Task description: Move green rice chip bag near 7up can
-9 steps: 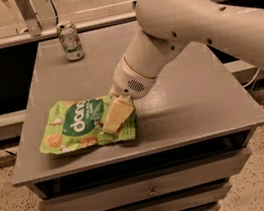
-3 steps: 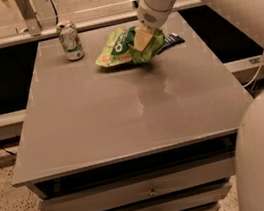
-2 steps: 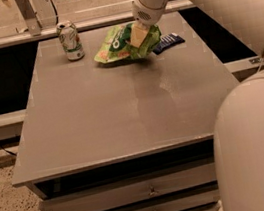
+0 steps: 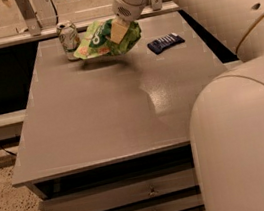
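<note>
The green rice chip bag [image 4: 96,41] hangs tilted above the back of the grey table [image 4: 108,112], casting a shadow below it. My gripper [image 4: 118,31] is shut on the bag's right part and holds it in the air. The 7up can [image 4: 68,39] stands upright at the table's back left corner. The bag's left edge is right next to the can; I cannot tell if they touch.
A small dark blue packet [image 4: 165,42] lies at the back right of the table. My arm [image 4: 219,26] crosses from the right and fills the lower right of the view. Drawers [image 4: 122,195] sit below the table's front edge.
My gripper has carried the bag from the table's front left, up and across to the back, then leftward toward the can. The blue packet behind it is now uncovered.
</note>
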Motion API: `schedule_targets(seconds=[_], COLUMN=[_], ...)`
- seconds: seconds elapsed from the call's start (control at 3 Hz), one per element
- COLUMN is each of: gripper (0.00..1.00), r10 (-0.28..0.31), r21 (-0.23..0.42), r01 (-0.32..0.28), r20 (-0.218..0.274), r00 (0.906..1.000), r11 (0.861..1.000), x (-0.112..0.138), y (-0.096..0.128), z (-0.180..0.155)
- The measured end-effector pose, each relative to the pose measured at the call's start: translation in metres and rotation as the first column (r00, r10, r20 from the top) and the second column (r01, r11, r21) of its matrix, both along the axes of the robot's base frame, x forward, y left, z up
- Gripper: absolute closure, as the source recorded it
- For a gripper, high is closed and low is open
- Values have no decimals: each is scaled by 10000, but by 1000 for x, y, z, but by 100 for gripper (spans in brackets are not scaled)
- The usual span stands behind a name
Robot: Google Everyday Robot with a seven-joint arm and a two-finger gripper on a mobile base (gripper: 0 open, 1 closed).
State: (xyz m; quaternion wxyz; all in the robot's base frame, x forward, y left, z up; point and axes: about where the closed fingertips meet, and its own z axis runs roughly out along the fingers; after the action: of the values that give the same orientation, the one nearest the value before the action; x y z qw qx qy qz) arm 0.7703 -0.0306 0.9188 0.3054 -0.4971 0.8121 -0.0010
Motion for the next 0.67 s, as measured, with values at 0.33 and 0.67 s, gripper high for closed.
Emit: schedule_targets(seconds=[0.33,0.67], gripper=[100,100], r10=[291,423], r21=[120,122], r01=[-290,-419], r20=[-113,-311], r00=[9995,9986], r11=[9995,9990], x=[1,2], y=[25,38], z=[-7,-19])
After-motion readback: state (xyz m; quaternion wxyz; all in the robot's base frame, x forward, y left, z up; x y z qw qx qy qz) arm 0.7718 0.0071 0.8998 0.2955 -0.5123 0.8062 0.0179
